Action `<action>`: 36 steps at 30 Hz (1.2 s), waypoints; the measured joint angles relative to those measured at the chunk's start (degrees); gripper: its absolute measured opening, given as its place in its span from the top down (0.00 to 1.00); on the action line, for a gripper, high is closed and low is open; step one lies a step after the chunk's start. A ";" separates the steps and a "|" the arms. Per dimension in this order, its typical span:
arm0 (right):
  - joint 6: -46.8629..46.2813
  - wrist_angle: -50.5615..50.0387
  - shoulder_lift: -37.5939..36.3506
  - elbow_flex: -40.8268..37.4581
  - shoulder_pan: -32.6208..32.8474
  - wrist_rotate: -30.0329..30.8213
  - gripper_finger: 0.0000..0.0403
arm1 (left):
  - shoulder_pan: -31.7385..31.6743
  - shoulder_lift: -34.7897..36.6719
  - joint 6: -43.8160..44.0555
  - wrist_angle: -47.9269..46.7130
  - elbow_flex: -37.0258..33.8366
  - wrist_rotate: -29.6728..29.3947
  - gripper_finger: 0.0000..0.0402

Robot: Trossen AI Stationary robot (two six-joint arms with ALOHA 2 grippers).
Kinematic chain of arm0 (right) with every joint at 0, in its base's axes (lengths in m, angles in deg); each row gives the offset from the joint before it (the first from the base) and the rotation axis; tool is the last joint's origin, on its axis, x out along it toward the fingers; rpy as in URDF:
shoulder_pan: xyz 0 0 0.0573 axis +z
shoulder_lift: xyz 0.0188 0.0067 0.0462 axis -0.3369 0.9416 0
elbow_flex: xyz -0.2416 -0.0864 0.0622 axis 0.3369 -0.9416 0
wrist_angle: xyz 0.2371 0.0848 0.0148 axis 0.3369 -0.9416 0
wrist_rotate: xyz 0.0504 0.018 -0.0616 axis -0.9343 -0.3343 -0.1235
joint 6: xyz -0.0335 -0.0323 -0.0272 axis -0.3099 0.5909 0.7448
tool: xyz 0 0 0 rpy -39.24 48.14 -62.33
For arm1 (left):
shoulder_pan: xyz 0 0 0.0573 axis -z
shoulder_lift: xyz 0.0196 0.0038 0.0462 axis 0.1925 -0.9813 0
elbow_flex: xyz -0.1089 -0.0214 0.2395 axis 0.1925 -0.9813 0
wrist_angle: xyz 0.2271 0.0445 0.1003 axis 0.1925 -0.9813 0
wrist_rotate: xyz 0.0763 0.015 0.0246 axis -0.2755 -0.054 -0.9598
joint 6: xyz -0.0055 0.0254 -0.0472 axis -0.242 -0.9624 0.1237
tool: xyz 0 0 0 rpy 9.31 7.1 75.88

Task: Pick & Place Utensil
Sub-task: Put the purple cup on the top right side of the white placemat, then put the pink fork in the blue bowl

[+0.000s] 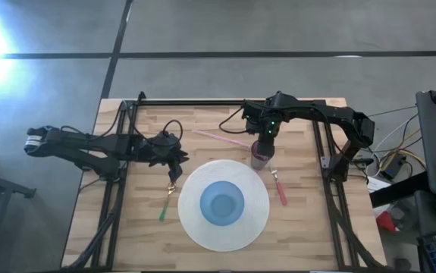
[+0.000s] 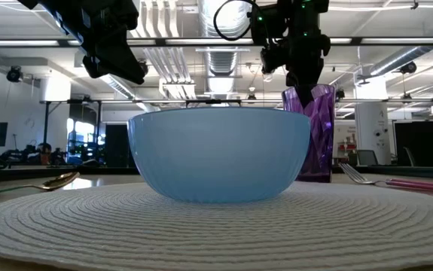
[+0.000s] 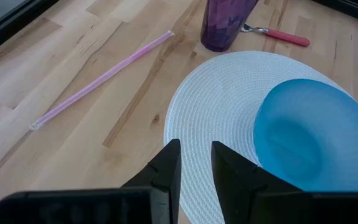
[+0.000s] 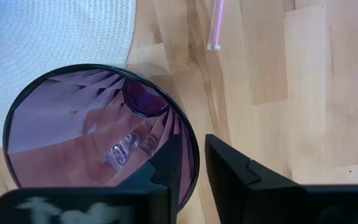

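1. While hovering over the gold bowl end of the spoon (image 1: 167, 199), grips nothing: left gripper (image 1: 174, 167), fingers (image 3: 169, 163) a narrow gap apart, nothing between them.
2. Lies flat on the wood just left of the white placemat (image 1: 252, 227), green handle pointing toward the table's near edge.
3. Straddles the rim of the purple cup (image 1: 261, 157): right gripper (image 1: 268, 142), one finger inside the cup, the other outside, slightly open around the wall.
4. Stands upright at the placemat's far right edge; whether touching the mat, cannot tell.
5. Sits in the middle of the placemat: blue bowl (image 1: 223, 203).
6. Rests on the wood right of the mat, near the cup: fork (image 1: 280, 186) with red handle.
7. Lies flat beyond the mat, left of the cup: pink straw (image 1: 221, 139).
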 joint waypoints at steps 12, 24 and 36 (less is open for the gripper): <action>1.07 0.00 -2.24 1.23 0.00 -0.02 0.66 | 0.00 0.00 0.00 0.05 0.00 0.00 0.80; 0.49 -1.47 -8.71 5.16 -0.02 -0.02 0.64 | 0.00 0.00 0.00 -0.13 0.00 0.00 0.80; -8.09 -1.75 -21.16 5.75 0.10 -0.06 0.67 | 0.00 0.00 0.90 -0.28 0.00 0.00 0.80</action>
